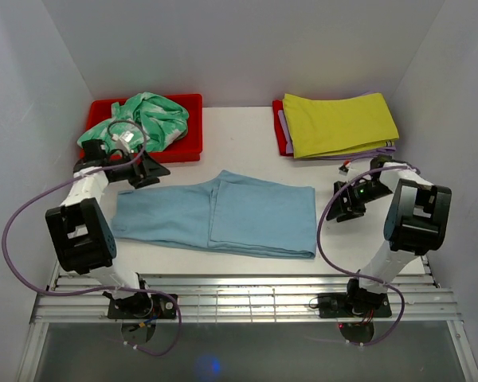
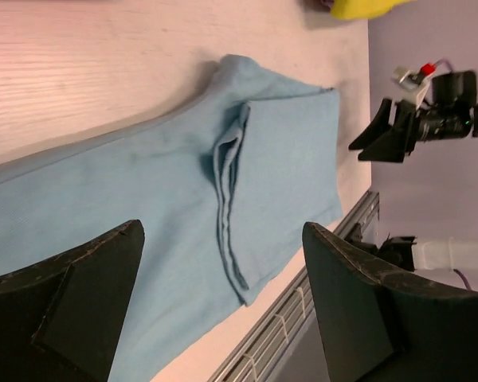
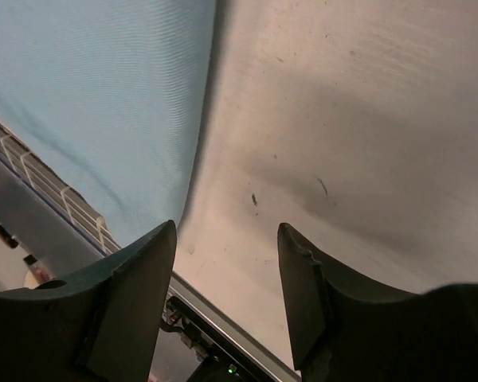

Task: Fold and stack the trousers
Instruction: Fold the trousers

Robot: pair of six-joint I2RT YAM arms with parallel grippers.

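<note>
Overhead, you see the whole trousers (image 1: 223, 215) lying flat across the middle of the table (image 1: 247, 143). Their right part is doubled over, so a layered edge runs across them near the centre. Only this view shows the whole back of the table. A red tray (image 1: 187, 103) at the back left holds a mint-green patterned garment (image 1: 147, 115), and a yellow-green cloth (image 1: 338, 123) lies folded at the back right.

Your left wrist camera gives you what the top view blurs: the stacked layers of that fold edge, with a slight pucker where they meet. It also shows the metal rail (image 2: 303, 318) along the table's near edge. The left claw (image 2: 221, 235) is spread wide above the blue cloth with nothing between its fingers.

Your right wrist camera shows the trousers' right edge and bare table beside it. The right claw (image 3: 227, 231) is parted over that bare surface, just beside the cloth and gripping nothing.

From above, your left arm rises from its base with the elbow up and the wrist turned inward, so the claw sits at the trousers' back-left corner. Your right arm mirrors it, its claw pointing in toward the trousers' right edge.
</note>
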